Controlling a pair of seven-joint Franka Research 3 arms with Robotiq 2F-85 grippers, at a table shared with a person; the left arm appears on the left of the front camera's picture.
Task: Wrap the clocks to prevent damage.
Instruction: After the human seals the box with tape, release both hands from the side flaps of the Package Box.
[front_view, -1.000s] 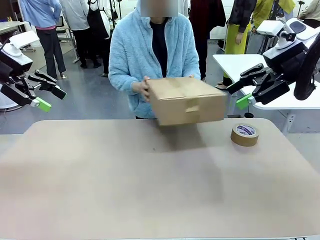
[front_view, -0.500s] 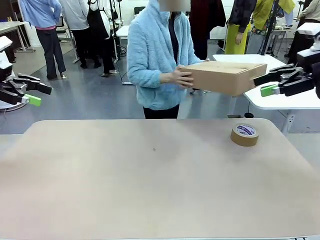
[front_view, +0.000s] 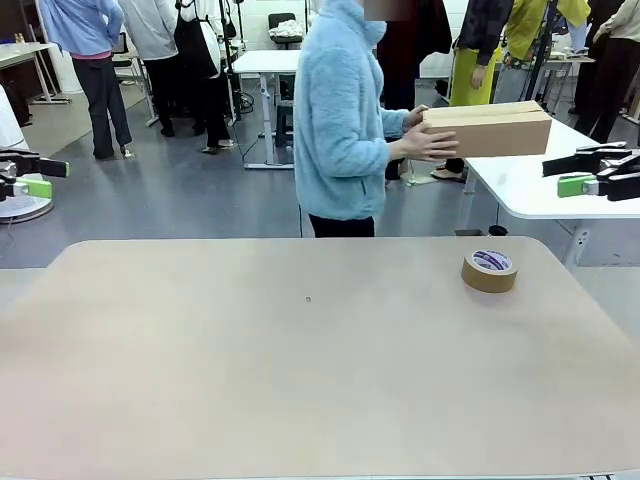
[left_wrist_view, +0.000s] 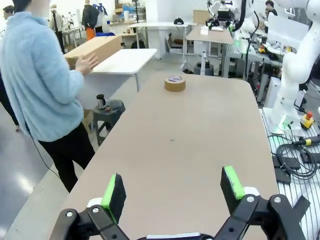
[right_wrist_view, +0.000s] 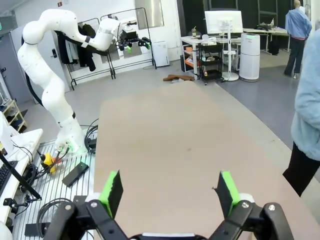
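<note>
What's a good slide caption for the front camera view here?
Person carries the cardboard box toward a side table while both open grippers, left and right, stay raised and a tape roll sits on the table.

white jointed arm, black fingers with green pads, person in fluffy light-blue fleece, dark trousers

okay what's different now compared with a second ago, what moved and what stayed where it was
The person lifted the cardboard box off the table, turned, and is carrying it toward the white side table on the robot's right. The left gripper and right gripper drew back toward the picture's edges, jaws open and empty throughout. The tape roll stayed put.
</note>
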